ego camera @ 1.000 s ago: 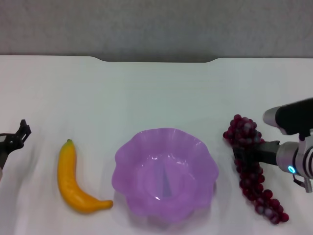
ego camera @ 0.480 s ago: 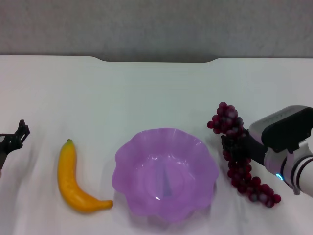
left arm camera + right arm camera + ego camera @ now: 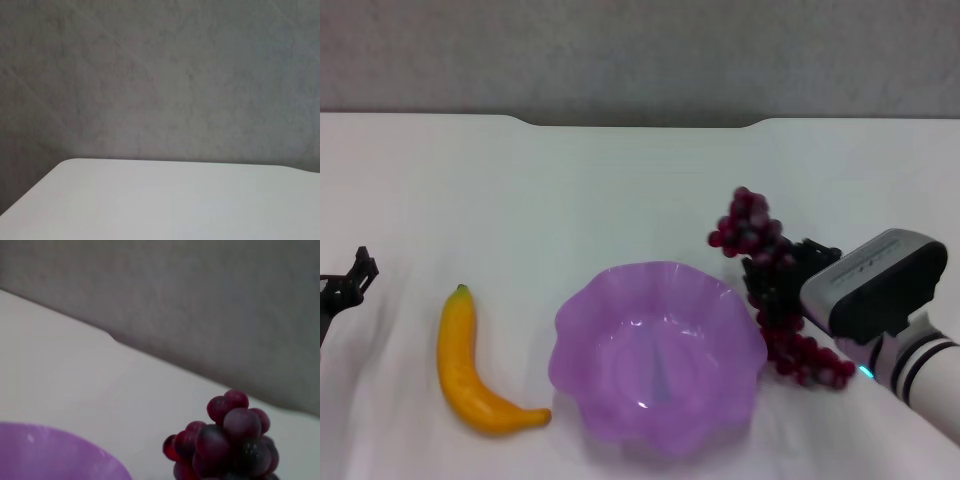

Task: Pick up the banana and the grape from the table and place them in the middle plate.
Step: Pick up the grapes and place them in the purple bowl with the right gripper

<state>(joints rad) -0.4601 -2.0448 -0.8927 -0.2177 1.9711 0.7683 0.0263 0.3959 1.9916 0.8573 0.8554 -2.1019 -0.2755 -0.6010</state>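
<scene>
The grape (image 3: 752, 228), a dark red-purple bunch, hangs lifted off the table (image 3: 620, 190) in my right gripper (image 3: 782, 272), which is shut on its middle. The bunch is just to the right of the middle plate (image 3: 578, 322), a lilac dish with a wavy rim, and its lower end trails by the plate's right edge. The right wrist view shows the top of the grape (image 3: 226, 439) and the plate's rim (image 3: 60, 455). The banana (image 3: 465, 365), yellow-orange with a green tip, lies on the table left of the plate. My left gripper (image 3: 350, 280) is parked at the far left edge.
The white table has a shallow notch (image 3: 640, 122) in its far edge, with a grey wall behind it. The left wrist view shows only a table corner (image 3: 150, 200) and the wall.
My right gripper has lifted the grape off the table and carried it left and up toward the plate. The banana, plate and left arm have not moved.
</scene>
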